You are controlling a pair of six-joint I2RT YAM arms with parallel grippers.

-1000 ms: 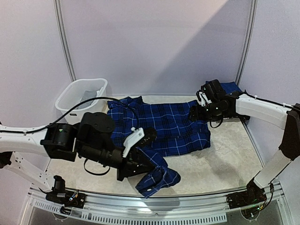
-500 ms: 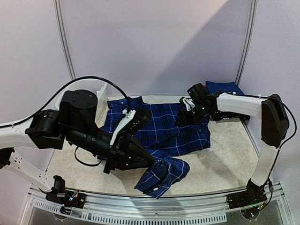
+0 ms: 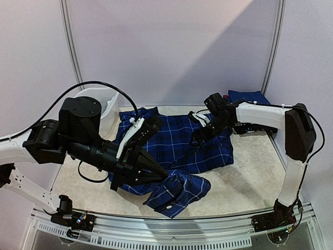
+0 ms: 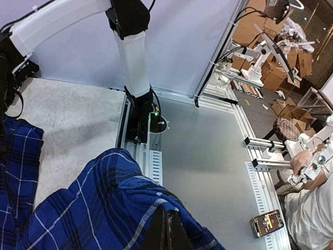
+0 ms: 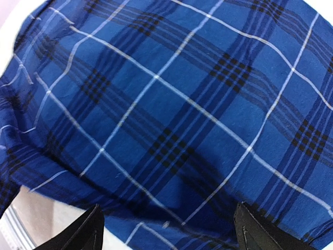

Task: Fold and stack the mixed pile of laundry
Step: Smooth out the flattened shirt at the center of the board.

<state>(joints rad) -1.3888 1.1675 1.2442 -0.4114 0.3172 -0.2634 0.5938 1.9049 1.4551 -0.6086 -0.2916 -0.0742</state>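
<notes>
1 pale speckled surface (image 3: 255, 166) carries everything. Spread across its middle lies the dark blue plaid cloth shirt (image 3: 179, 136), flat except for its near corner, which is bunched and raised. Its folding looks barely begun. The white slotted plastic basket (image 3: 110, 104) stands far left. A folded dark blue cloth (image 3: 248, 96) sits far right, perhaps 1 piece already done. Neither blocks the work. The left tool (image 3: 165, 176) is clamped on the bunched corner, and the right tool (image 5: 171, 237) hovers wide over the shirt's far right part.
</notes>
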